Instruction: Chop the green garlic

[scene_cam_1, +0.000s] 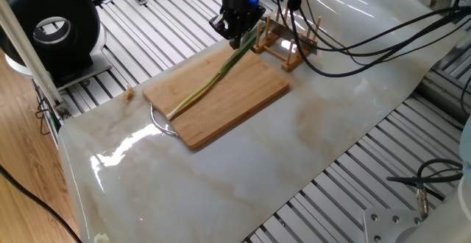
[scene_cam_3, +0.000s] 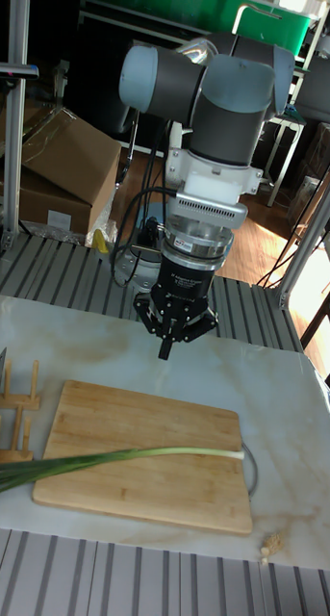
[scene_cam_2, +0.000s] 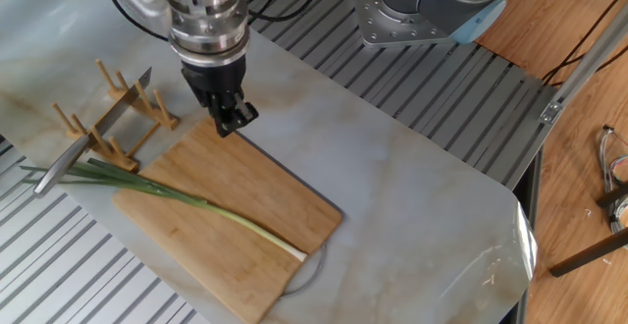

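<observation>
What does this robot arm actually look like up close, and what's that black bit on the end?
The arm has fat grey rounded joints with blue end caps. Below sits a white block, then a ribbed silver ring. The black bit is the gripper, a cylinder ending in two short black fingers. Black cables trail from its wrist.
</observation>
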